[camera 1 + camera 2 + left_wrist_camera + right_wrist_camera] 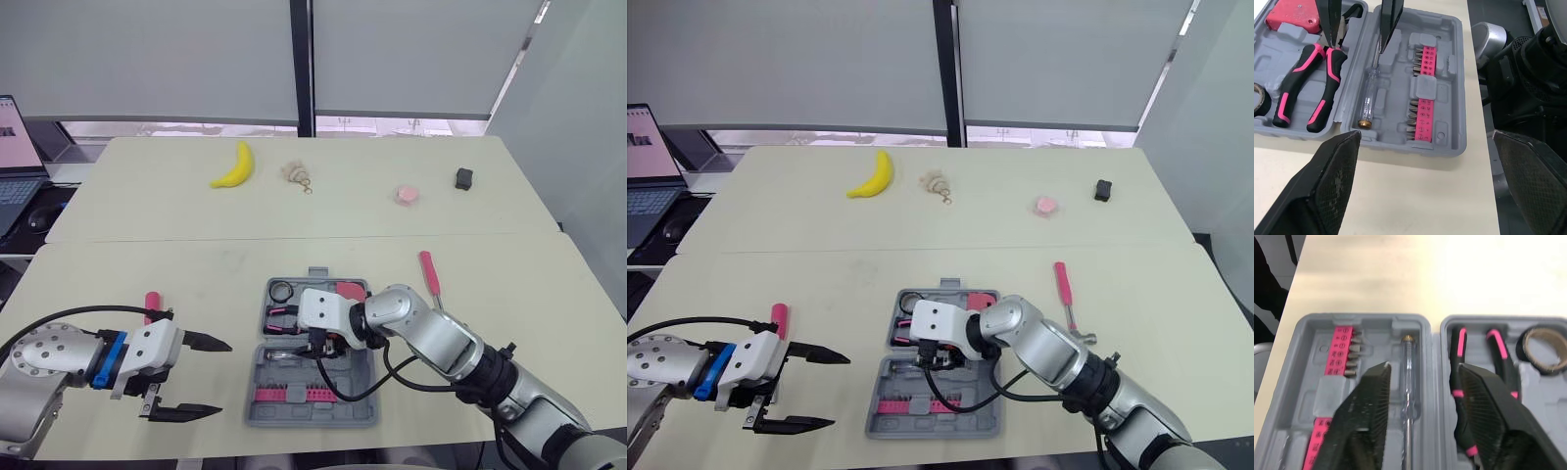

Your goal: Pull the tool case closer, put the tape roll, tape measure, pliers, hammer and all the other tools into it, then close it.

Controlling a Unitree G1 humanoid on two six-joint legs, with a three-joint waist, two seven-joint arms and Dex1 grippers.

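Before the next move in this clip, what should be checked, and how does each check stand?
1. Right claw open and empty over the tool case: ok.
2. Left claw open and empty: ok.
3. Pliers and tape roll seated in the case: ok.
4. All tools packed: not ok; the left pink-handled tool and the right pink-handled tool lie on the table.
5. Case open for loading: ok.

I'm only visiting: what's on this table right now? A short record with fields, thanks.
case: tool case, open
inside: pliers, tape roll, screwdriver, pink bit strips
outside: pink-handled tool right of it; pink handle left of it
left gripper: fingers open, left of case
right gripper: fingers open, over case
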